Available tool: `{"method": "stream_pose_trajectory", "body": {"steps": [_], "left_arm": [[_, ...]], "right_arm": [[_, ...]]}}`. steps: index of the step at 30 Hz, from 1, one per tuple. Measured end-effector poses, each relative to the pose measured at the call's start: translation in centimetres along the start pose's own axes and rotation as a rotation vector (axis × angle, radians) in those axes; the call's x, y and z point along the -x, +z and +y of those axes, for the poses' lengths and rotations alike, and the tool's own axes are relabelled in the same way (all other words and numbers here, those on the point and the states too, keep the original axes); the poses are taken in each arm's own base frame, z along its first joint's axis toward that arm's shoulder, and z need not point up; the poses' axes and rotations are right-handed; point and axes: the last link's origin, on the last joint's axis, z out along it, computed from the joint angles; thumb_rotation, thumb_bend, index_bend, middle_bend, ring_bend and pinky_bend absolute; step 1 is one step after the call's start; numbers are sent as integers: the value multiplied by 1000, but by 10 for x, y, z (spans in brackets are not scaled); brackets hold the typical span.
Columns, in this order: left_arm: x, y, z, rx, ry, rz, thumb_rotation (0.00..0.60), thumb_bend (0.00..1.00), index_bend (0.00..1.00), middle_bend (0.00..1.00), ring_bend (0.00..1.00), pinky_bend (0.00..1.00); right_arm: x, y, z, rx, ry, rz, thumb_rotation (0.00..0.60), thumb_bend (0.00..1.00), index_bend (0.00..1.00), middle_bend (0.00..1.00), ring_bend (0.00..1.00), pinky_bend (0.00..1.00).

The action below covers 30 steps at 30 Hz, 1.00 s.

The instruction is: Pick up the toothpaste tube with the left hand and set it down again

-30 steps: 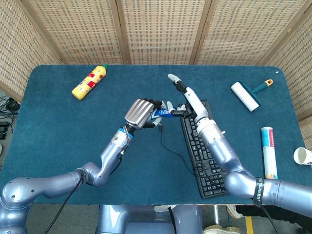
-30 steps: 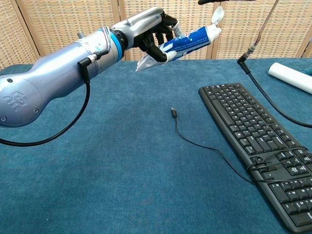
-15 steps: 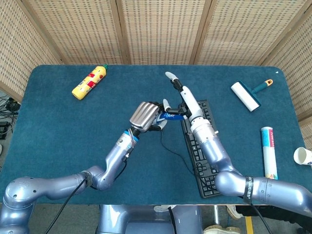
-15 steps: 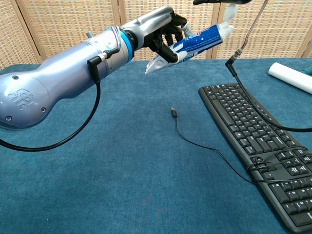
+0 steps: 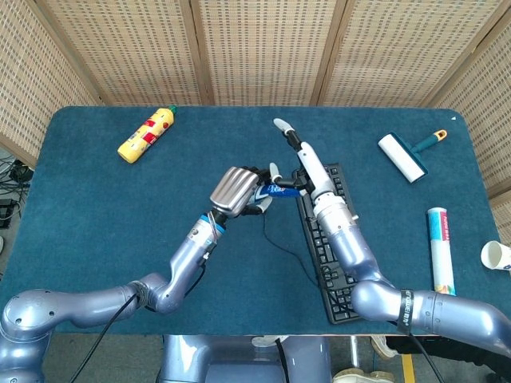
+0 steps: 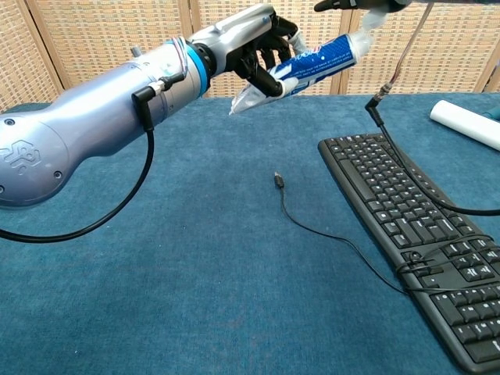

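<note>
The blue and white toothpaste tube [image 6: 320, 61] is up in the air over the table, gripped around its lower half by my left hand [image 6: 250, 39]. In the head view the tube [image 5: 275, 190] pokes out to the right of the left hand [image 5: 234, 190], cap end toward the keyboard. My right hand [image 5: 307, 163] hovers right beside the cap end with its fingers stretched out and holds nothing. Only its dark fingers [image 6: 351, 5] show at the top edge of the chest view, just above the cap.
A black keyboard [image 5: 331, 255] with a loose cable [image 6: 312, 226] lies under the right arm. A yellow bottle [image 5: 146, 134] lies at the back left. A lint roller [image 5: 403, 157], a white cylinder [image 5: 441, 247] and a paper cup [image 5: 497, 255] are on the right.
The left hand has carried the tube a little up and to the right, closer to the right hand. The right hand shifted slightly and stays spread.
</note>
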Motion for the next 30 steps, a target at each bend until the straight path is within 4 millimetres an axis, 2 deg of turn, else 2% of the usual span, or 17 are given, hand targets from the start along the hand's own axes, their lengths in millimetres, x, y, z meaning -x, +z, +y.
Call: {"method": "stream_pose_trajectory", "body": {"steps": [14,30], "left_arm": [[-6,-4,-7,-5,-62,29,600,538,631,606,481,509],[-8,-2,-1,-9,-137,51,600,538,631,606,481,509]], "right_arm": [[-6,-2,0,-2,86,15,600,672,16,0,0,0],[-12,-1,0,-26,260,61,600,658,24,0,0,0]]}}
